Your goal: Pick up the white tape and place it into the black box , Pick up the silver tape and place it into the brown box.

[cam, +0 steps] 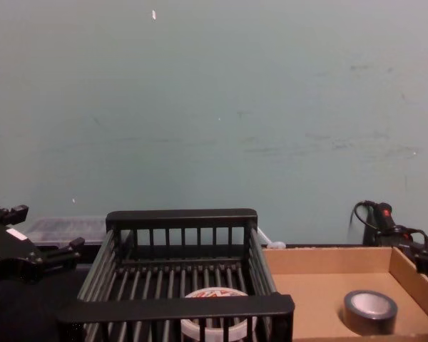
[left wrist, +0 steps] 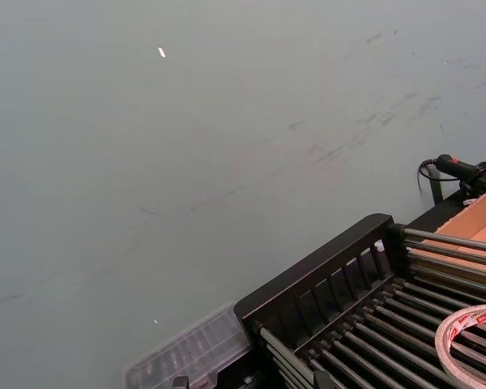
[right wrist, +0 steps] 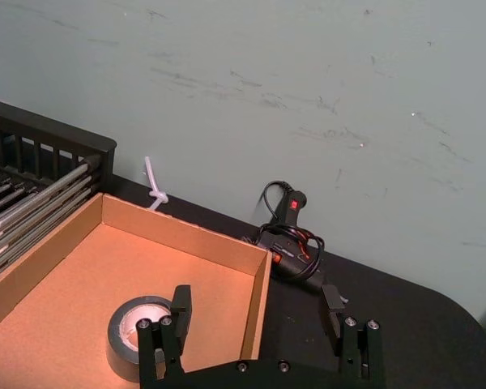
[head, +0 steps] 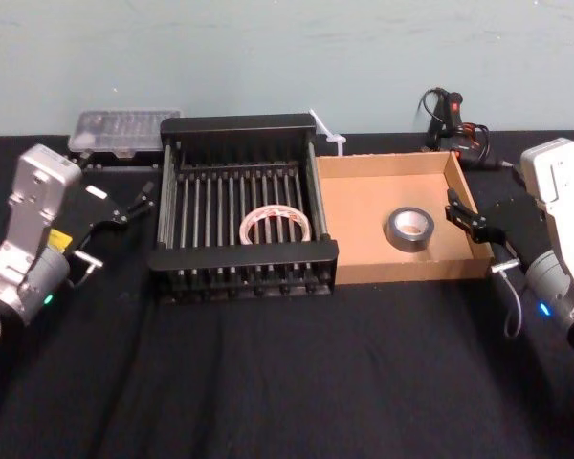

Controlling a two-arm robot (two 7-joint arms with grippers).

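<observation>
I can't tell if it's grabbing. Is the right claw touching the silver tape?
Apart. The head view shows bare cardboard between the right claw and the silver tape lying in the brown box.

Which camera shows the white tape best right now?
Head view: the white tape lies flat, most of the ring visible, on the black box floor. Chest view: the box's front wall hides its lower part. Left wrist view: an arc at the picture's edge.
</observation>
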